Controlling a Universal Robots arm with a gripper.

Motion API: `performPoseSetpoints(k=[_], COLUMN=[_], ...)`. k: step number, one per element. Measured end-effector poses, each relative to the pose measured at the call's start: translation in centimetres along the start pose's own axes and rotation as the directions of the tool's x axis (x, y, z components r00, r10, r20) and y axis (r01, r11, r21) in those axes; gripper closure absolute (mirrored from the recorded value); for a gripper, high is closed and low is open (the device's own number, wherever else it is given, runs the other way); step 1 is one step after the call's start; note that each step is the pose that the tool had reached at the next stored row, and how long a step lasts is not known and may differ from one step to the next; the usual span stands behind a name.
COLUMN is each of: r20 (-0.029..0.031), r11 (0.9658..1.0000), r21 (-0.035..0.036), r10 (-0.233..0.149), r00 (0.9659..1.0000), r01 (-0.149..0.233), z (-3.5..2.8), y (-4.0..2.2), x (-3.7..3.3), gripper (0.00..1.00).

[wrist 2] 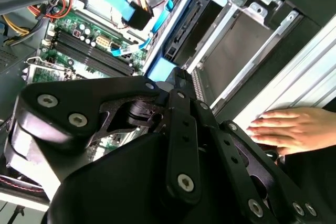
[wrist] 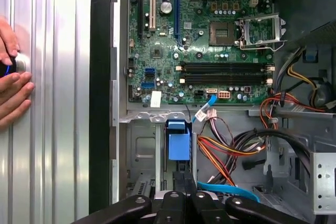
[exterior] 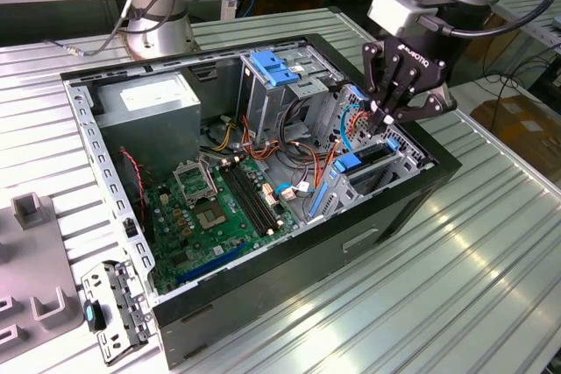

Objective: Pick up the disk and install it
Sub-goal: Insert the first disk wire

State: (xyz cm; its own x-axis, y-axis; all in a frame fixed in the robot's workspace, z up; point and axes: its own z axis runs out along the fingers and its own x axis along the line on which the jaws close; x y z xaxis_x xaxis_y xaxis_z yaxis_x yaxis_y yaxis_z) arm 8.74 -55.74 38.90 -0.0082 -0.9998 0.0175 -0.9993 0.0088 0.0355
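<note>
The disk (exterior: 361,164) stands on edge in the grey drive bay (exterior: 399,159) at the exterior view's right end of the open computer case. Its blue carrier bracket (wrist: 178,141) shows in both wrist views, and in the second wrist view the bracket (wrist 2: 160,70) lies beside a dark slot. My gripper (exterior: 382,117) hangs just above the bay. Its black fingers (wrist: 184,190) are pressed together, and their tips (wrist 2: 176,77) hang a little clear of the end of the blue bracket.
The case holds a green motherboard (exterior: 219,208), a grey power-supply box (exterior: 145,102), a drive cage with a blue latch (exterior: 276,67) and loose cables (wrist: 226,150). A person's hand (wrist: 10,85) rests on the ribbed table beside the case. A loose bracket panel (exterior: 110,313) lies nearby.
</note>
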Motion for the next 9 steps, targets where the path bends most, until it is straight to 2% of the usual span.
performPoseSetpoints(k=[2, 7, 9], r20=[-0.0020, -0.0022, -0.0035], r11=[1.0000, 1.0000, 0.9993], r21=[0.0000, 0.0001, 0.0006], r10=[0.000, 0.000, -0.036], r00=[1.0000, 1.0000, 0.9993], r01=[0.000, 0.000, 0.036], z=[-0.02, -0.06, -0.07], y=[-0.42, -1.63, -1.94], x=[-0.01, -0.06, -0.07], gripper=[0.89, 0.89, 0.89])
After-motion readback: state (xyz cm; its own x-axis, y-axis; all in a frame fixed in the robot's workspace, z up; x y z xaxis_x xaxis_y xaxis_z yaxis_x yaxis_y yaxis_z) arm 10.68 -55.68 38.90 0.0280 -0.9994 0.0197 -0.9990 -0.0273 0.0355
